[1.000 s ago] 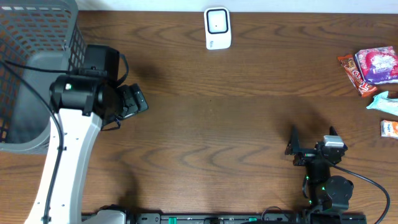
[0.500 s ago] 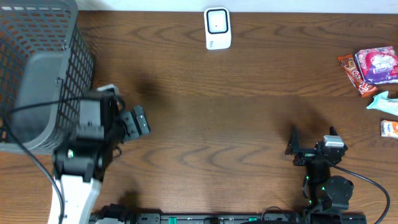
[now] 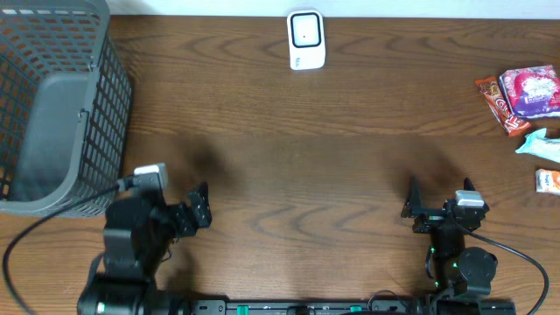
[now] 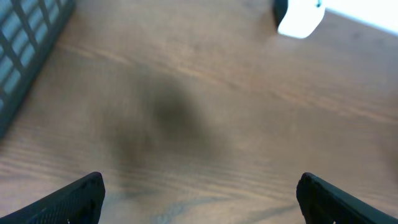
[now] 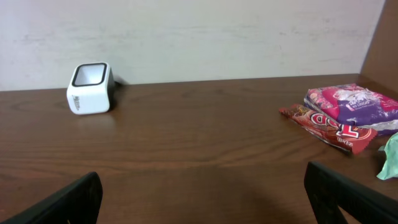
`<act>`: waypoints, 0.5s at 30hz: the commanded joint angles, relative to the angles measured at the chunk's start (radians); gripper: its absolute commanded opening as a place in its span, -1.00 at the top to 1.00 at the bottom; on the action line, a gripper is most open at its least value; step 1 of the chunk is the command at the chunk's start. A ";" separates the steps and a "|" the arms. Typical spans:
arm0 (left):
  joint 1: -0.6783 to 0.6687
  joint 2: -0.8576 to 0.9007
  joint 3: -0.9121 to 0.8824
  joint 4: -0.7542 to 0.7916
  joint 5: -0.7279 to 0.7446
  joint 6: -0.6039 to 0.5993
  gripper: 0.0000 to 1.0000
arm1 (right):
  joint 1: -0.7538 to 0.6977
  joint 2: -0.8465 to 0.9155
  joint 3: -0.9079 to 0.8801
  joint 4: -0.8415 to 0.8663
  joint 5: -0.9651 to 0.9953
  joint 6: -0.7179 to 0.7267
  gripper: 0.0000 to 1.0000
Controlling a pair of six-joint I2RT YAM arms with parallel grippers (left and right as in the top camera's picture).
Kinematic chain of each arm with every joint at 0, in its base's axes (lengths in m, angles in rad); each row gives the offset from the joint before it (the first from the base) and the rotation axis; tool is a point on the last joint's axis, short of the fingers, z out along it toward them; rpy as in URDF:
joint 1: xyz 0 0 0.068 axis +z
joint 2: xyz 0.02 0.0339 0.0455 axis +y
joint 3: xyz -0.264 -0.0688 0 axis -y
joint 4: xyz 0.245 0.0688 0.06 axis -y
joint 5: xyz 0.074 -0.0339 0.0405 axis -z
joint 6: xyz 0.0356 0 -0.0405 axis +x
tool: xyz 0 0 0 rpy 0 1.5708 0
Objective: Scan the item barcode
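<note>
The white barcode scanner stands at the far middle of the table; the right wrist view has the scanner at far left, and the blurred left wrist view catches the scanner at its top edge. The items are snack packets at the right edge: a pink-purple packet lying on a red one, seen in the right wrist view as the pink-purple packet and the red one. My left gripper is open near the front left, holding nothing. My right gripper is open at the front right, also holding nothing.
A grey mesh basket fills the far left corner. A teal packet and a small orange packet lie at the right edge below the snacks. Bare wood lies between the two grippers.
My left arm has drawn back from beside the basket to the front left of the table, gripper still open. The right arm has not moved.
</note>
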 commanded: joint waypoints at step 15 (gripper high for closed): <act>0.018 -0.223 -0.100 0.011 0.005 -0.002 -0.95 | 0.008 -0.007 -0.004 -0.002 0.001 -0.011 -0.99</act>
